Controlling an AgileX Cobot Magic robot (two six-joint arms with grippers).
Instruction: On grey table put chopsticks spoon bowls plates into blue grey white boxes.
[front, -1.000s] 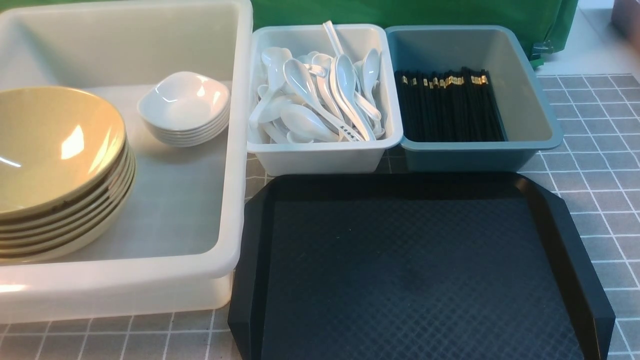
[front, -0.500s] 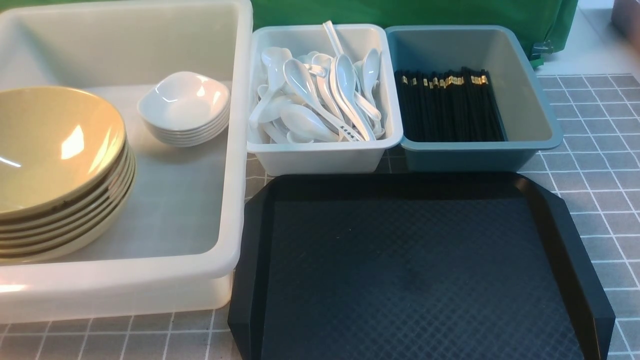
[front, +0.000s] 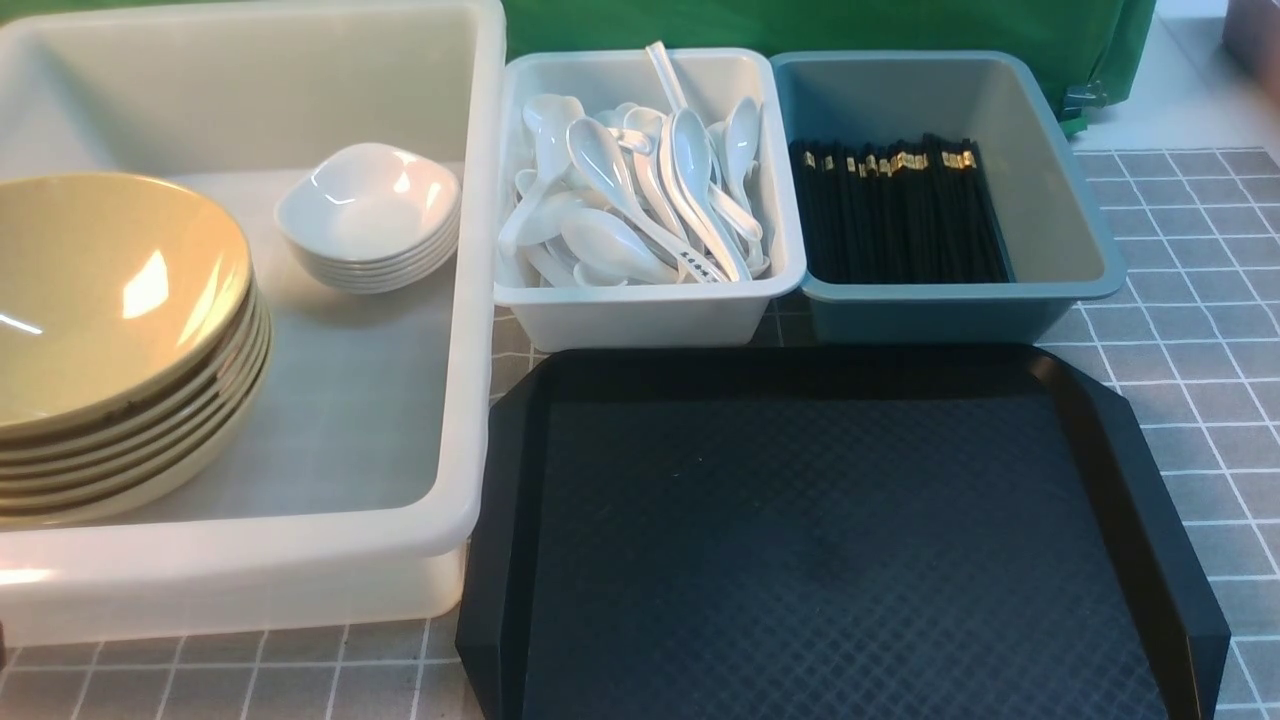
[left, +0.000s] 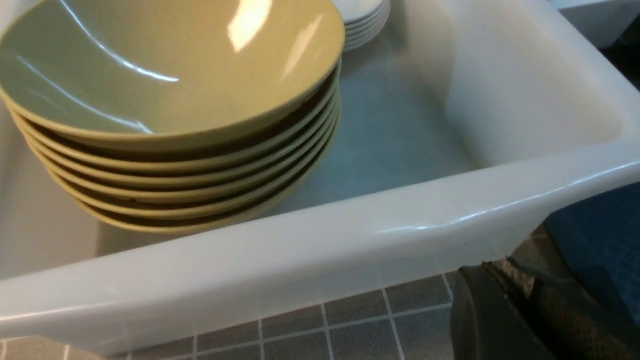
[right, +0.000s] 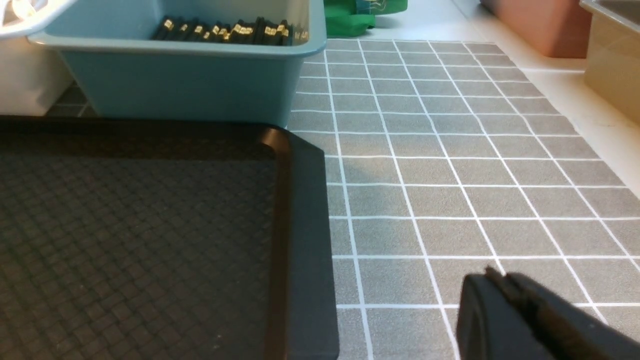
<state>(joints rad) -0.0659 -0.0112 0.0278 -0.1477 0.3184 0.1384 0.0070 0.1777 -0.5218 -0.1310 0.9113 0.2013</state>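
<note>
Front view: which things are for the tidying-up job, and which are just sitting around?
For the job:
- yellow bowls and white plates, in the big white tub
- spoons, in the white box
- chopsticks, in the blue-grey box
- grey table

Just sitting around:
- black tray
- green cloth

Olive-yellow bowls (front: 110, 330) and small white plates (front: 368, 215) sit stacked in the big white tub (front: 470, 420), spoons (front: 640, 195) fill the white box (front: 640, 315), chopsticks (front: 900, 215) the blue-grey box (front: 940, 310)

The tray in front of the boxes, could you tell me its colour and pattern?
Black tray, diamond-textured; the right wrist view shows it best.
</note>
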